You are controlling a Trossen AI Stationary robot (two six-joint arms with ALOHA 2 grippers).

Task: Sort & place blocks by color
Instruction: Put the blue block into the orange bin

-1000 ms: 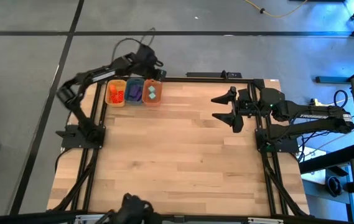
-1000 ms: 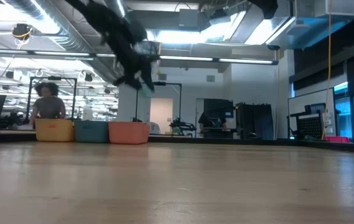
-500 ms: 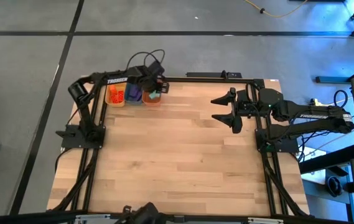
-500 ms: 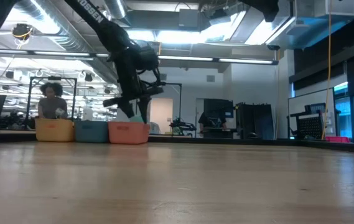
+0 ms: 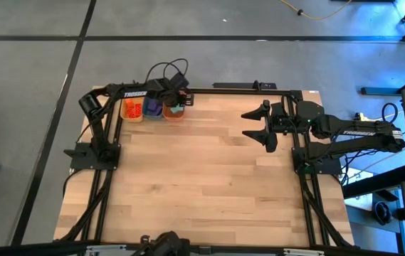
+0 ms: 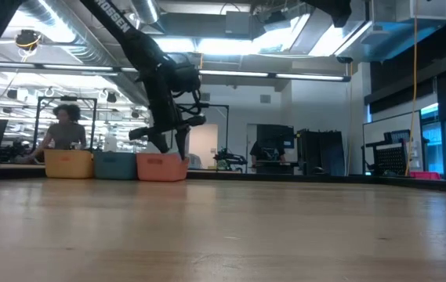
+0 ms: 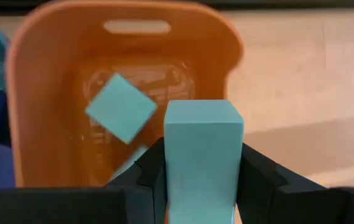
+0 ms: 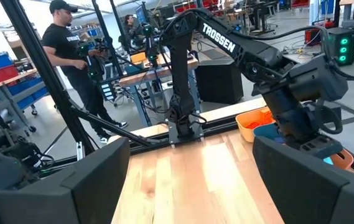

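The work surface is a light wooden table [image 5: 209, 171] framed by black rails, set on a grey floor; the low view looks past it into an open workshop with ceiling lights, benches and a person seated behind the far edge.

Three tubs stand in a row at the far left corner of the table: a yellow tub [image 5: 132, 109], a blue tub [image 5: 151, 108] and an orange tub [image 5: 174, 112]. The yellow tub holds orange-red blocks [image 5: 132, 110]; the blue tub holds purple blocks [image 5: 152, 109].

Left arm: the base clamps to the table's left rail, the elbow is raised at the outer side, and the forearm runs level along the far edge toward the tubs. The left gripper [image 5: 176, 102] points down over the orange tub (in the low view its fingers [image 6: 182, 139] hang just above that tub's rim). The fingers are pinching a mint-teal block [image 7: 203, 149], which stands upright between the two dark pads. Directly beyond the held block, inside the orange tub, a second mint-teal cube [image 7: 121, 108] lies on the tub floor, turned corner-on. The blue tub sits just beside the gripper on one side; bare table lies on the other.

Right arm: it waits at the table's right edge, forearm level and pointing inward. The right gripper [image 5: 261, 126] is spread wide, holding nothing, well apart from the tubs.
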